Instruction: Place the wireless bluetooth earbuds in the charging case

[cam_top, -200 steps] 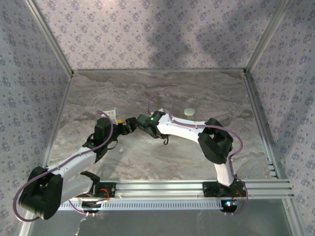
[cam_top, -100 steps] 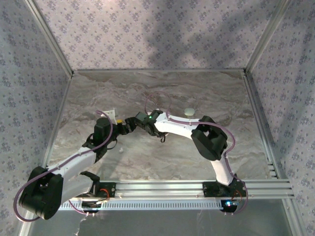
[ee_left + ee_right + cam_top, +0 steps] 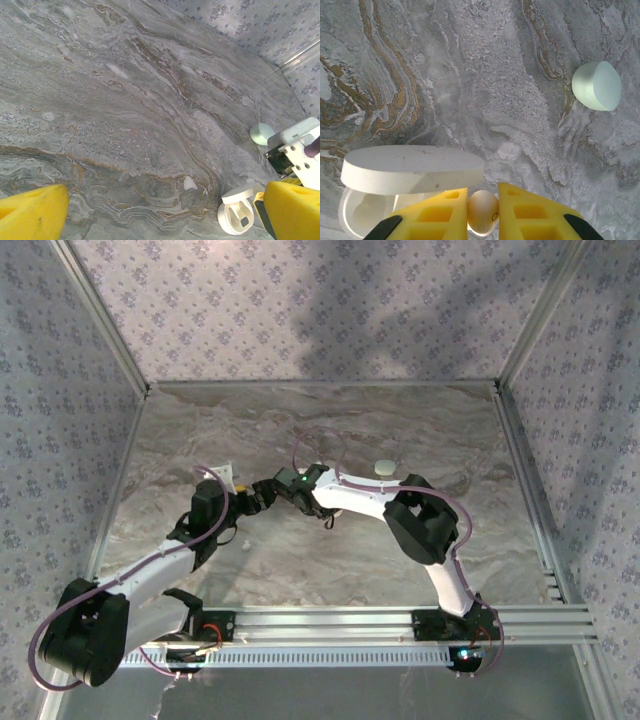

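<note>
Earbud point(image 3: 482, 211): lower end just above bottom edge.
White case point(image 3: 410, 172): base partly hidden behind right gripper point(image 3: 481, 189) finger.
Left gripper point(image 3: 165, 197): fingers cut off at lower corners.

light: dim, diffuse | shadows: back wall point(image 3: 330, 325) | wrist views: soft

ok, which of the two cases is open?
The white case, beside the right gripper that holds an earbud, lid raised. The pale green case farther off looks shut.

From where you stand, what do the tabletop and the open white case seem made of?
The tabletop looks like grey marble with brown veins, possibly only a printed sheet. The open white case seems matte plastic: smooth, evenly white.
</note>
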Motion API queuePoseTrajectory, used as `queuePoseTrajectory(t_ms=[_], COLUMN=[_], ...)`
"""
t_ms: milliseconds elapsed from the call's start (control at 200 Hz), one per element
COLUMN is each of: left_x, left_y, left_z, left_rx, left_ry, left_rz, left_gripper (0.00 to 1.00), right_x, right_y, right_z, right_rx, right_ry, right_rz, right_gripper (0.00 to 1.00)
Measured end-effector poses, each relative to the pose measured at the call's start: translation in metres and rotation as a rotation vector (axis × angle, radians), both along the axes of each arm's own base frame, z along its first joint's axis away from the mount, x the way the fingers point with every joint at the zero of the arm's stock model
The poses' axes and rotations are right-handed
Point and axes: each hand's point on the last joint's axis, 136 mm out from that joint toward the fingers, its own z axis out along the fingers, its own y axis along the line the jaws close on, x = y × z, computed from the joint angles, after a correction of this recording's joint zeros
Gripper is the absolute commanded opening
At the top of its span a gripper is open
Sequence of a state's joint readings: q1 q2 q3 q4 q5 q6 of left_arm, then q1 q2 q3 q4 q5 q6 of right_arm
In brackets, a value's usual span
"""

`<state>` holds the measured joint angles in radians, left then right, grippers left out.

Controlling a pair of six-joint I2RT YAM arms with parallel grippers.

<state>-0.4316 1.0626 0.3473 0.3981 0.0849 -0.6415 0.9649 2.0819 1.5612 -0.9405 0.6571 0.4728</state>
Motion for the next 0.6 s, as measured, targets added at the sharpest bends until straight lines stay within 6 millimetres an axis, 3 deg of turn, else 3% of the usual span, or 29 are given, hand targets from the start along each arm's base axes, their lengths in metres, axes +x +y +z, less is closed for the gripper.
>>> queuePoseTrajectory(t_ms=[600], left_x=[-0.0013], left_y=[0.0027], left_z=[-0.0051], left_rx=[0.010], left_ry=[0.011], left_rz=[0.010], left_gripper=[1.00], right_x=[0.0000], right_y=[0.0025], right_z=[-0.0078], right_rx=[0.008], right_ry=[0.018], right_rz=[0.000], right_gripper=[0.19])
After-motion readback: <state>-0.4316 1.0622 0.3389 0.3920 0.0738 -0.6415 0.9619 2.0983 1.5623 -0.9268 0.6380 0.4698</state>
